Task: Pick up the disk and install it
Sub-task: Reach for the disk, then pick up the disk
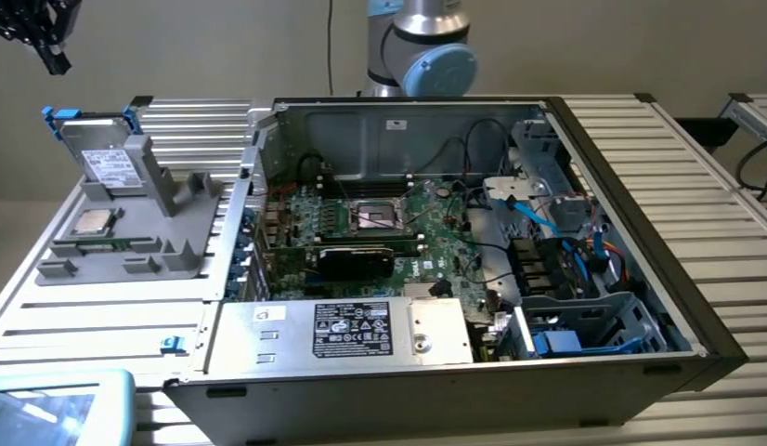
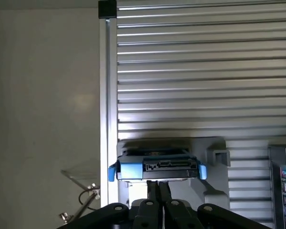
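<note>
- Blue-framed and upright, the disk (image 1: 108,156) stands slotted in a grey holder (image 1: 173,200) near the counter's (image 1: 98,316) far corner on the exterior view's left, beside the open computer case (image 1: 606,186).
- The claw (image 1: 45,39) hangs above that corner, clenched and empty; in the wrist view its fingers (image 2: 152,188) press together over the disk's connector edge.
- Coming down clenched, it would likely strike the disk's top edge instead of straddling it, and could tip it in the holder.
- A grip on the plastic bracket alone may slip.
- The CPU chip (image 1: 91,221) lies near the disk's foot; a skewed approach could nudge it.
- Cables (image 1: 569,246) crowd the case and could snag.
</note>
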Tool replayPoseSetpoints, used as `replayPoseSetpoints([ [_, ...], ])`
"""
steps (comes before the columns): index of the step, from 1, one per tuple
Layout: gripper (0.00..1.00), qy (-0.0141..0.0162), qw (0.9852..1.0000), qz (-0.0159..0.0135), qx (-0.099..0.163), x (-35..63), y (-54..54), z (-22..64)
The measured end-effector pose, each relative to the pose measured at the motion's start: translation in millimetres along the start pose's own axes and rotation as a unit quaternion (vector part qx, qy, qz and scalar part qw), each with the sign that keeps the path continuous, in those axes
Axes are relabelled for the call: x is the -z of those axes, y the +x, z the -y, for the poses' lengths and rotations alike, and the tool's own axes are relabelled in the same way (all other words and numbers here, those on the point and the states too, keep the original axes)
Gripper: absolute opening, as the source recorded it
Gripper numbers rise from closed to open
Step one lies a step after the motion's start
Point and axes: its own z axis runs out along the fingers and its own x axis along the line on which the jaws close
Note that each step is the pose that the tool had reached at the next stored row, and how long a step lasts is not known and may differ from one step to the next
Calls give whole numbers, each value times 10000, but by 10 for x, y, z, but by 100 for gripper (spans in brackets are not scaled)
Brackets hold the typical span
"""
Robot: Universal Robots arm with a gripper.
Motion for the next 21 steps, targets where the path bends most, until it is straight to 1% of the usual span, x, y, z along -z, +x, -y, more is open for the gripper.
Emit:
replayPoseSetpoints([
  [4,11,0,10000,-1,17,-9,69,-61],
  [7,11,1,10000,-2,27,-16,88,-108],
  [21,11,1,10000,-2,30,-18,89,-112],
])
